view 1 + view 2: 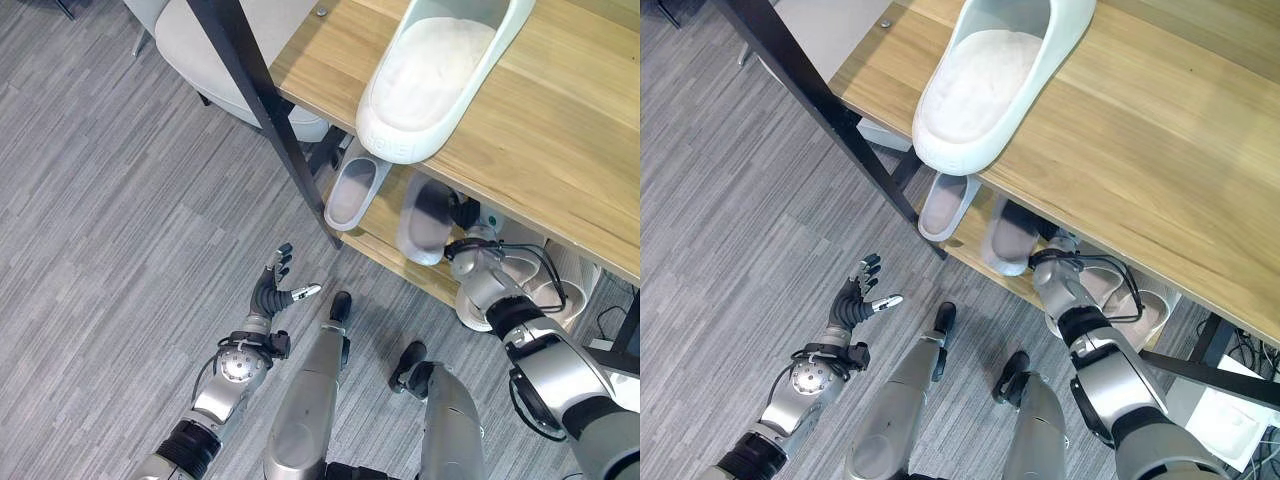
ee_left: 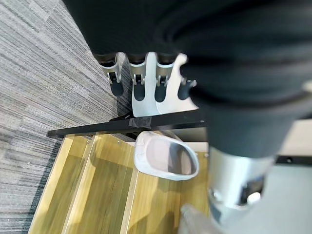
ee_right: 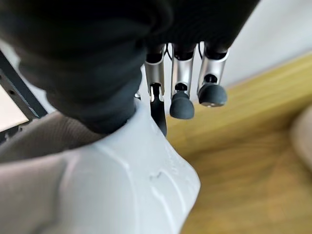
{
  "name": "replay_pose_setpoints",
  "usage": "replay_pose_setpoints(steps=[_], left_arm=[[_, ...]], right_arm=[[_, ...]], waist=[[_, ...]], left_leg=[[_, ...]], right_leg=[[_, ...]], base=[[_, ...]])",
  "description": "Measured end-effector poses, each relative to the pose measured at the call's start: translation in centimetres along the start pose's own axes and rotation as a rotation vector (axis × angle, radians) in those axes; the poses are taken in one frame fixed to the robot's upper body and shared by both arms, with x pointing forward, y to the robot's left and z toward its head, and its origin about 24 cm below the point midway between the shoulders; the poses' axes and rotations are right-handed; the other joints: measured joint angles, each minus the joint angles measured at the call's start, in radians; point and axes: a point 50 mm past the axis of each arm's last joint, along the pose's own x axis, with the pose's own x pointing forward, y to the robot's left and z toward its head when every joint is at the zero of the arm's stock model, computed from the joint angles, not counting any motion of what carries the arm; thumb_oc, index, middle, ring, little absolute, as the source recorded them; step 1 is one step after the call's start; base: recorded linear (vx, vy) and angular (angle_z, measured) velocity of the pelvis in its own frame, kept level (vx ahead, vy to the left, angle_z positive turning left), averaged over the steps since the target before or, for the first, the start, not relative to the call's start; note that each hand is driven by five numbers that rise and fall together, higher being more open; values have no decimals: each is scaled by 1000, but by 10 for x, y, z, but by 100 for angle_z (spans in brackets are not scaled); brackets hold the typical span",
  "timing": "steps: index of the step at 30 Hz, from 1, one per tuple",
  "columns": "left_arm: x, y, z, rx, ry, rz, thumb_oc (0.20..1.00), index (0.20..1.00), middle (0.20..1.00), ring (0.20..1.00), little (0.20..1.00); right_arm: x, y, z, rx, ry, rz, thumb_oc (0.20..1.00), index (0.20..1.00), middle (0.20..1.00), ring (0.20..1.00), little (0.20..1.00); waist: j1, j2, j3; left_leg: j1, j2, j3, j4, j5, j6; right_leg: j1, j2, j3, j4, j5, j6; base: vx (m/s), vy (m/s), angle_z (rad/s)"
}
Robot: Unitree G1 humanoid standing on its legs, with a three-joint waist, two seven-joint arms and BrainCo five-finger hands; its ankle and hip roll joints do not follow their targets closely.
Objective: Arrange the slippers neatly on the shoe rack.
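Note:
A large pale slipper (image 1: 430, 80) lies on the wooden top shelf (image 1: 560, 130) of the shoe rack. On the lower shelf (image 1: 385, 235) stand two white slippers with grey insides, one on the left (image 1: 355, 190) and one beside it (image 1: 425, 220). A third white slipper (image 1: 1140, 300) lies further right under my right forearm. My right hand (image 1: 463, 213) reaches under the top shelf between these. In its wrist view the fingers (image 3: 180, 105) are bent and a white slipper (image 3: 122, 185) lies against the palm. My left hand (image 1: 272, 295) hovers open over the floor, its fingers (image 2: 139, 87) spread.
A black slanted rack post (image 1: 265, 110) stands at the rack's left end. A pale cushioned chair (image 1: 200, 50) sits behind it at the back left. Grey carpet (image 1: 100, 250) covers the left. A white box (image 1: 1230, 420) lies on the floor at the right.

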Motion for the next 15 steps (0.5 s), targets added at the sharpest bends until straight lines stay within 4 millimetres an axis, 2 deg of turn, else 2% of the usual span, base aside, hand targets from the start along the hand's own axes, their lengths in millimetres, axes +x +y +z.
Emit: replay_pose_setpoints(steps=[4,5,6,9,15], left_arm=[[-1,-2,-2,1,6,-13,1000,1000,1000,1000,1000],[-1,-2,-1,1,3,-19,1000,1000,1000,1000,1000],[-1,-2,-1,5,3,-27,1000,1000,1000,1000,1000],[-1,-6,-1,17,4,-58,1000,1000,1000,1000,1000],[-1,-7,-1,19,4,-64,1000,1000,1000,1000,1000]], right_arm=[[1,2,1,-29,-9,6,200,200,200,200,200],[2,2,-3,-44,6,9,382,382,382,382,382],[4,3,-6,-79,19,26,1000,1000,1000,1000,1000],[6,5,-13,-135,56,61,1000,1000,1000,1000,1000],[0,14,-7,-100,63,100,1000,1000,1000,1000,1000]], waist=[[18,2,-1],[24,1,-1],[25,1,-1],[30,2,-2],[19,-1,-9]], left_leg=[[3,-10,-13,7,6,-8],[3,-11,-13,9,5,-8],[4,-14,-16,11,6,-8],[7,-16,-28,10,6,-9],[23,-14,-35,-7,1,-1]], right_leg=[[13,-8,-12,2,-1,11],[14,-9,-13,4,-2,13],[18,-11,-17,7,-5,13],[28,-11,-28,5,-7,11],[42,-9,-30,-8,-12,2]], base=[[21,-7,10],[26,-7,12],[29,-5,13],[25,3,11],[7,5,0]])
